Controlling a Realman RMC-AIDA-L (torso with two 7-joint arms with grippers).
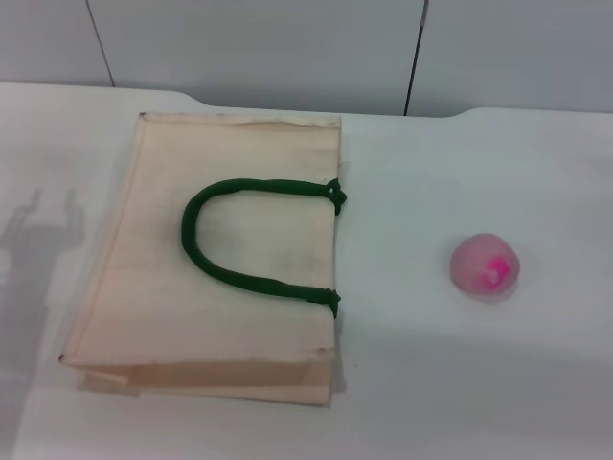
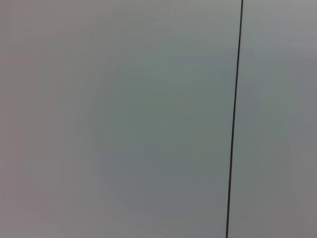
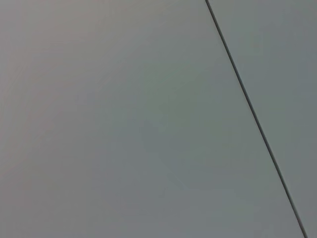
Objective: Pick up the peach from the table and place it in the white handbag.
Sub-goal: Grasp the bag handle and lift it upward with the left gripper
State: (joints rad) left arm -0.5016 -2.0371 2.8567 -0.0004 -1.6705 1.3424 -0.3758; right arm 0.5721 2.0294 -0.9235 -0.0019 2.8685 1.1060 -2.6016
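Observation:
In the head view the peach (image 1: 486,265), a small pale-pink ball with a magenta blotch, sits on the white table (image 1: 460,383) at the right. The white handbag (image 1: 220,278), a cream cloth tote, lies flat at the left of centre. Its dark-green rope handle (image 1: 206,251) loops across its top face, and its open mouth faces the peach. The peach lies apart from the bag. Neither gripper shows in any view. Both wrist views show only a plain grey panelled surface.
A grey panelled wall (image 1: 287,48) runs behind the table's far edge. An arm's shadow (image 1: 38,240) falls on the table left of the bag. A dark seam crosses the left wrist view (image 2: 234,124) and the right wrist view (image 3: 252,109).

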